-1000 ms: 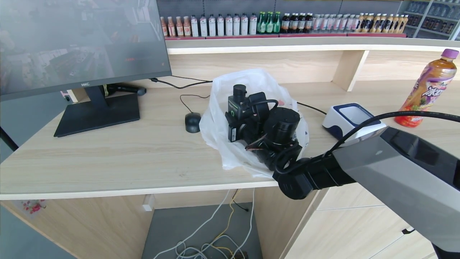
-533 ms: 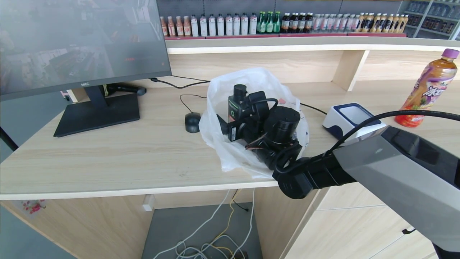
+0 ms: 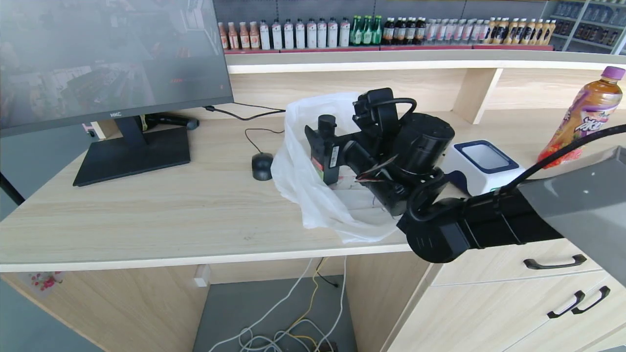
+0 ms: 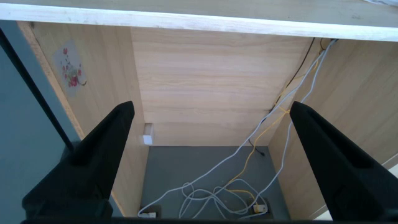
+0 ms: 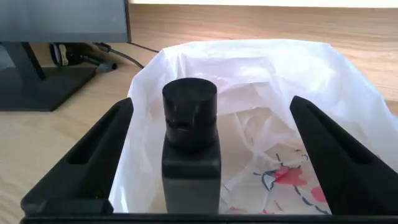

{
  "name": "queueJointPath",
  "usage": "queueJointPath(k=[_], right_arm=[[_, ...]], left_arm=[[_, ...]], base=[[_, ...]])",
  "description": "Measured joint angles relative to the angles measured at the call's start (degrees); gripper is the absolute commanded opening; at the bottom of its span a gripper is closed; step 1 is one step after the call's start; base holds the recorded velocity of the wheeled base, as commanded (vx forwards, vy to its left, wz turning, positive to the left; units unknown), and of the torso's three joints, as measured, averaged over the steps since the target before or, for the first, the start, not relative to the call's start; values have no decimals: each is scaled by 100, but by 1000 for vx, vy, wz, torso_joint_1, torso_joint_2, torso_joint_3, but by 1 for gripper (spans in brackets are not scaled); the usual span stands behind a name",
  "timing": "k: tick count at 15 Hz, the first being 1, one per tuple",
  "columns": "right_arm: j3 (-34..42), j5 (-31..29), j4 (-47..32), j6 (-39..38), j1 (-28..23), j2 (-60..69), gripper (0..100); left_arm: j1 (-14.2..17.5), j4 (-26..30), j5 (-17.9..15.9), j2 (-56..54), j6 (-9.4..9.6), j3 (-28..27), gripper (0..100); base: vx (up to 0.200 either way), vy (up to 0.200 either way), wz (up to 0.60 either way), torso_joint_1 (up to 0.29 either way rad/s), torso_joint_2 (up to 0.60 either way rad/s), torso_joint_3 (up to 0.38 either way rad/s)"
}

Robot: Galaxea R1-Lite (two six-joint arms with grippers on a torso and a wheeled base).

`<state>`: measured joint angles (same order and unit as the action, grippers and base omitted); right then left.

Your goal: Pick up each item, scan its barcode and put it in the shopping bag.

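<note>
**Clerk:** What has just changed?

**Robot:** A second ago my right jaws were low in the bag (image 5: 298, 81), close around the black bottle (image 5: 189, 146). Now they are spread wide, lifted and drawn off to the right. The bottle stands upright in the bag's mouth, in line between the jaws and touching neither. I judge that item bagged. The juice (image 3: 582, 120), far right on the tabletop (image 3: 146, 210) beyond the scanner (image 3: 481, 161), looks to be next.

**Clerk:** Anything you can't make out?

**Robot:** The bottle's base is cut off, so I can't tell what it rests on. My arm covers the bag's right side. Something with red and blue print lies inside, but I can't tell what. My left jaws hang spread and empty below the tabletop.
</note>
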<state>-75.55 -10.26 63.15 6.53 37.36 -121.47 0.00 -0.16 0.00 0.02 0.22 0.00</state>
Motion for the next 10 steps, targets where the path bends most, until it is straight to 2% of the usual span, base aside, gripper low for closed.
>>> queueJointPath(k=[2,7,10], right_arm=[[824,-21,489,-74,34,418,100],[3209,-112,2495,-158,135,1202,100],[4123,-183,2671,-167,180,1720,100]], left_arm=[[0,2,0,0,2,0,100],[0,0,0,0,2,0,100],[0,0,0,0,-20,0,100]], base=[[0,0,0,0,0,0],[0,0,0,0,0,0],[0,0,0,0,0,0]])
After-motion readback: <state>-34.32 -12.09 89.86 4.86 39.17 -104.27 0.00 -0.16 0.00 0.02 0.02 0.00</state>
